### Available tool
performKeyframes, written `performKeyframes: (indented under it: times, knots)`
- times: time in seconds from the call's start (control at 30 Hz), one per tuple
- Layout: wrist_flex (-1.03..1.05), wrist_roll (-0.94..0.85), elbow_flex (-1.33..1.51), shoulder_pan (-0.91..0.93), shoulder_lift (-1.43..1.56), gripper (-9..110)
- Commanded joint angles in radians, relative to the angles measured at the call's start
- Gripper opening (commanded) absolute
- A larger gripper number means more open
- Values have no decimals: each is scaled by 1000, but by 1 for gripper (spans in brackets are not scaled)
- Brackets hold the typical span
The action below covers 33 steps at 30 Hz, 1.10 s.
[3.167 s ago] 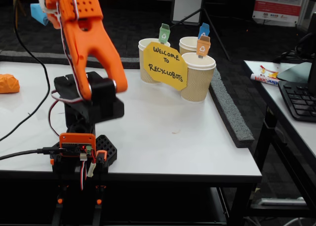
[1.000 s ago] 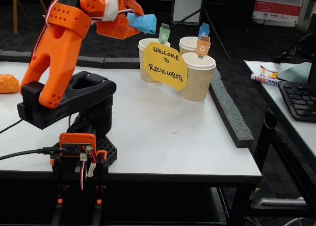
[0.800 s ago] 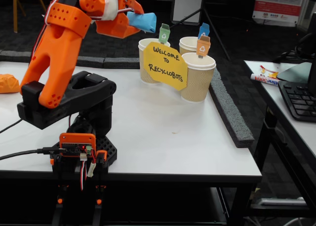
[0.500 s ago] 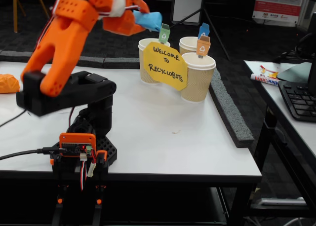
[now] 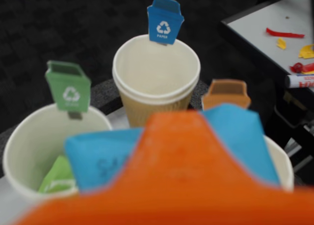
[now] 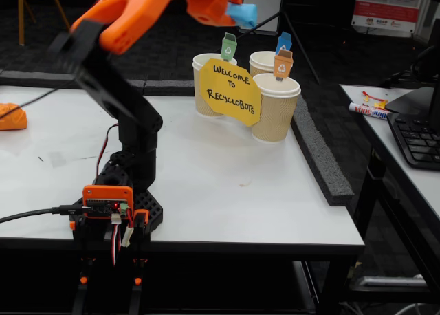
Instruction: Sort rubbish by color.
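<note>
Surface (image 6: pixel 227 191) bare in front of cups; orange wad (image 6: pixel 12 116) at left edge. Claw (image 6: pixel 234 9) clamped on light blue wad (image 6: pixel 243 14), raised above cups. Wrist view alone shows pale green wad (image 5: pixel 58 177) inside green-tagged cup (image 5: pixel 27 136).

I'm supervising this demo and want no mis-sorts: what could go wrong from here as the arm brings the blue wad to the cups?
1. The three cups crowd together; in the wrist view the blue wad hangs over the green-tagged cup, short of the blue-tagged cup. Releasing now would likely mis-sort.
2. The gripper travels just above the upright tags; dipping could knock the green tag or tip a cup.
</note>
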Motion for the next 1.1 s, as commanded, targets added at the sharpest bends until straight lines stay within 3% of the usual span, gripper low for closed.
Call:
performKeyframes:
  times: [0.0, 0.57, 1.07]
  knots:
    - [-38, -14, -327, 31, -189, 0]
    - [-44, -43, -986, 28, -864, 0]
    - [-98, -55, -1052, -55, -948, 0]
